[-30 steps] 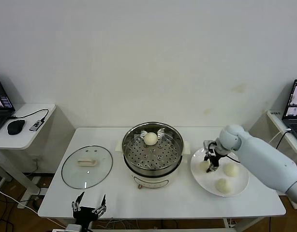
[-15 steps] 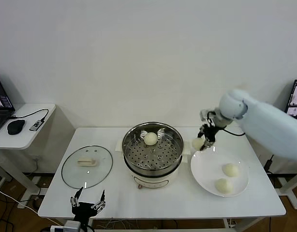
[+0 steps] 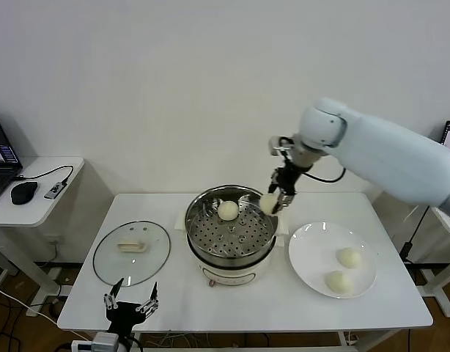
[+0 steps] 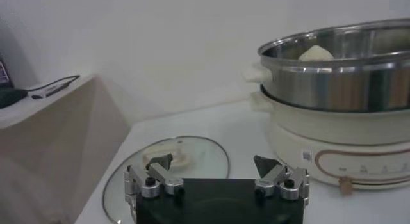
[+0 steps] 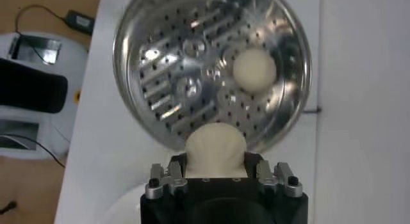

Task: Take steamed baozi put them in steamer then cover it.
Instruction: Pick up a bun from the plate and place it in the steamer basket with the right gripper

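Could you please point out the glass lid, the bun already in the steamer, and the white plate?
glass lid [image 3: 131, 253], head view, on the pane.
bun in steamer [image 3: 227, 210], head view, on its top.
white plate [image 3: 311, 253], head view, on bare surface.

One baozi [image 3: 228, 210] in steamer [image 3: 203, 202]; one [image 3: 269, 202] above rim; two [image 3: 349, 257] outside

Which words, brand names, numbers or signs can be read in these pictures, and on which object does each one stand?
No text can be read.
The steamer has a small label and a row of small marks on the front of its white base, in the left wrist view: too small and blurred to read.
The laptop screen at the left edge of the head view shows some content: too small to read.
The glass lid, the plate and the baozi bear no marking.
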Controlling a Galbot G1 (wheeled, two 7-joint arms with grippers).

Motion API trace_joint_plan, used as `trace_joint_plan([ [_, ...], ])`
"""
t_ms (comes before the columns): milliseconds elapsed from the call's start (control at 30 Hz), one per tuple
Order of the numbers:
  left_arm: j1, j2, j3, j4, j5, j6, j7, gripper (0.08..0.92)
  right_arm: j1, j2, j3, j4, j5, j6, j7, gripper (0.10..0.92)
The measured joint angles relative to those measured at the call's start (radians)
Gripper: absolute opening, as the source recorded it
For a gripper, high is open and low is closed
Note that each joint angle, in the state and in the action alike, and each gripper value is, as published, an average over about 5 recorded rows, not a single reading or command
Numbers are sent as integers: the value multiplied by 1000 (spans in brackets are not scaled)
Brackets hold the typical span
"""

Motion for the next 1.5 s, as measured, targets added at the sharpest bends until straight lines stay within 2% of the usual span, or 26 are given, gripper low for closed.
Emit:
trace_joint_plan([
  [533,-9,-3,4,1,-10,0,0,823,-53,269,-20,-164,12,-38,30,560],
  [1233,-3,-10,11,4,-10,-2,0,823,-186,410,35,-292,-74,-19,82,562],
  [1333,-4,-11,14,7,-10,-2,0,823,-195,418,38,-302,-79,-18,86,601],
  [1500,-5,-10,14,11,-10,-2,0,823,-207,420,44,-311,-85,-16,92,742],
])
